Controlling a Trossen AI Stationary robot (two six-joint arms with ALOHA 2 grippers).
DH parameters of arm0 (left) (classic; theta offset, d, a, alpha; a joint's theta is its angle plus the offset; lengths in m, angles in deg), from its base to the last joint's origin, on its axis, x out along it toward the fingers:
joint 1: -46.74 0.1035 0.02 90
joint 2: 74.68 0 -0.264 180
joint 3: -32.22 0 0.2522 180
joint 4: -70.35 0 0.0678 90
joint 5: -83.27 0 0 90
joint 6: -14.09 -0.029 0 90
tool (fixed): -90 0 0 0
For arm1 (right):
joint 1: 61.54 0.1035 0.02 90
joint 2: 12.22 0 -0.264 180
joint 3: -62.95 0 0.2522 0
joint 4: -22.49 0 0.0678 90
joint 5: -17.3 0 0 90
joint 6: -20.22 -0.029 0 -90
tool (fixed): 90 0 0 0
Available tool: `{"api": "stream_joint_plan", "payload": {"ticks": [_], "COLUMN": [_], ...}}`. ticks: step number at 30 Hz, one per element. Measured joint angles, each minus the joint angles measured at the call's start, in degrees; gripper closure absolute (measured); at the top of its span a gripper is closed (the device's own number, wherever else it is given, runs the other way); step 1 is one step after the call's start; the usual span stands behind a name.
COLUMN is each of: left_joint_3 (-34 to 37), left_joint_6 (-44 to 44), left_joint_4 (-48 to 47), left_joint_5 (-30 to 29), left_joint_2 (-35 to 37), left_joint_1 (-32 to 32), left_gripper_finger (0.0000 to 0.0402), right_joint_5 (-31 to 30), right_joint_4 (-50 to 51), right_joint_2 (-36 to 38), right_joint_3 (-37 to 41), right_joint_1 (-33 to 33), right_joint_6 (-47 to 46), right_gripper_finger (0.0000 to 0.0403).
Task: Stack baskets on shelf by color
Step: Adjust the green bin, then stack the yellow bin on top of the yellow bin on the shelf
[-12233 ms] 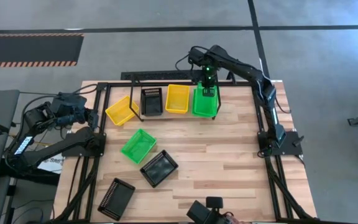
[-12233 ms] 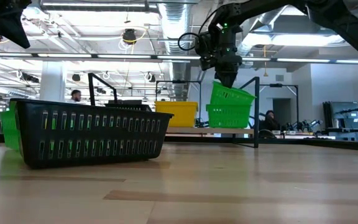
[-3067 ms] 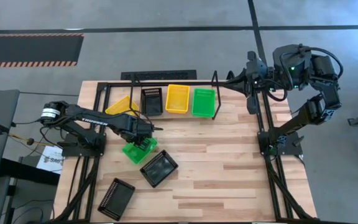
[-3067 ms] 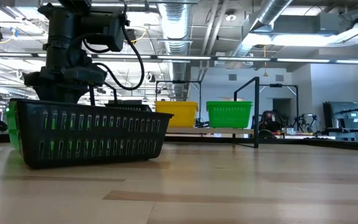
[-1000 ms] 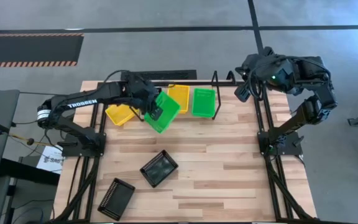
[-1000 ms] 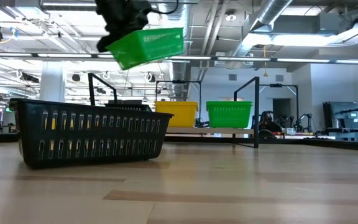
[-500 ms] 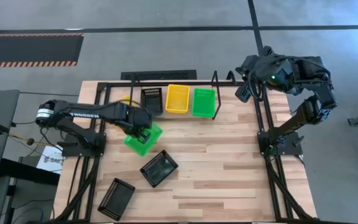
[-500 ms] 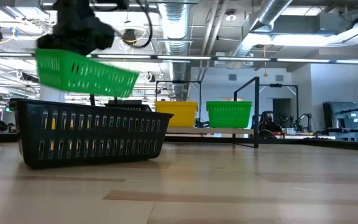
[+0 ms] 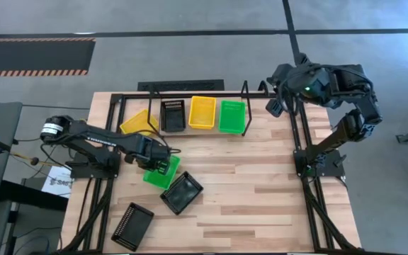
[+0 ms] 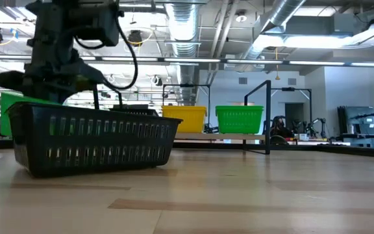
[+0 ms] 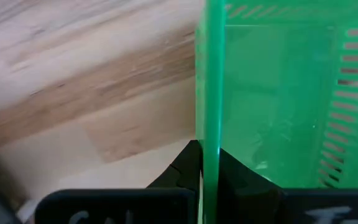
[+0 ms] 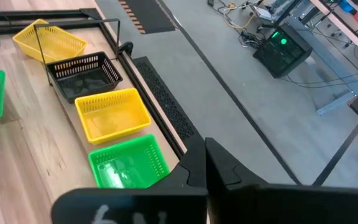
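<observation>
Pale wooden tabletop holds the left gripper pinched on the rim of a green basket beside a black basket, well short of the shelf; likely light, stiff, best gripped by its rim wall; right gripper waits closed, empty.

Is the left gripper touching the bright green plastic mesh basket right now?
Touching. In the left wrist view the left gripper has its dark fingers shut on the rim wall of the bright green plastic mesh basket, one on each side, no gap.
</observation>
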Motion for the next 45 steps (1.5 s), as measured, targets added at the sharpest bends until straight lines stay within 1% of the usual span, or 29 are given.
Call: {"api": "stream_joint_plan", "payload": {"ticks": [5, 7, 12, 15, 18, 22, 27, 31, 34, 37, 39, 42, 45], "left_joint_3": [2.77, 3.28, 3.64, 3.64, 3.62, 3.61, 3.0, 0.01, -3.48, -7.85, -11.02, -15.81, -20.02], "left_joint_6": [1.04, 1.04, 1.04, 0.8, -1.79, -4.47, -6.95, -10.85, -13.68, -17.73, -19.82, -22.23, -23.05], "left_joint_4": [3.9, 4.13, 4.52, 4.97, 5.06, 5.06, 4.94, 4.81, 3.62, -1.22, -6.39, -16.17, -26.74], "left_joint_5": [-0.6, -1.43, -2.92, -3.58, -3.85, -4.06, -4.17, -4.02, -4.02, -4.9, -7.13, -12.18, -18.92], "left_joint_2": [0.0, 0.0, 0.0, 0.0, 0.0, 0.0, 0.0, 0.0, 0.0, 0.0, 0.0, 0.0, 0.0], "left_joint_1": [0.04, 0.04, 0.04, 0.04, 0.04, 0.04, 0.39, 2.28, 4.58, 6.69, 7.74, 8.61, 9.0], "left_gripper_finger": [0.0401, 0.0401, 0.0401, 0.0401, 0.0397, 0.0364, 0.0298, 0.025, 0.0228, 0.0217, 0.0215, 0.0215, 0.0214], "right_joint_5": [2.19, 3.09, 3.09, 3.03, 3.02, 3.01, 3.02, 3.0, 3.0, 3.0, 3.0, 3.0, 3.0], "right_joint_4": [0.01, 0.02, -0.05, -0.11, -0.23, -0.69, -1.36, -2.19, -2.35, -2.33, -2.33, -2.33, -2.33], "right_joint_2": [-1.75, -2.5, -3.74, -3.74, -3.0, -1.9, -1.01, -0.88, -0.8, -0.84, -0.82, -0.82, -0.82], "right_joint_3": [0.08, 0.09, 0.09, 0.09, 0.07, -0.02, -0.02, -0.02, -0.02, -0.02, -0.02, -0.02, -0.02], "right_joint_1": [0.0, 0.0, 0.0, 0.0, 0.0, 0.11, 0.11, 0.09, 0.09, 0.09, 0.09, 0.07, 0.07], "right_joint_6": [1.34, 2.52, 5.8, 5.88, 5.88, 5.86, 5.43, 5.43, 5.4, 5.38, 5.31, 5.22, 5.23], "right_gripper_finger": [0.0398, 0.0398, 0.0398, 0.0397, 0.0397, 0.0398, 0.0398, 0.0397, 0.0397, 0.0398, 0.0398, 0.0397, 0.0398]}}
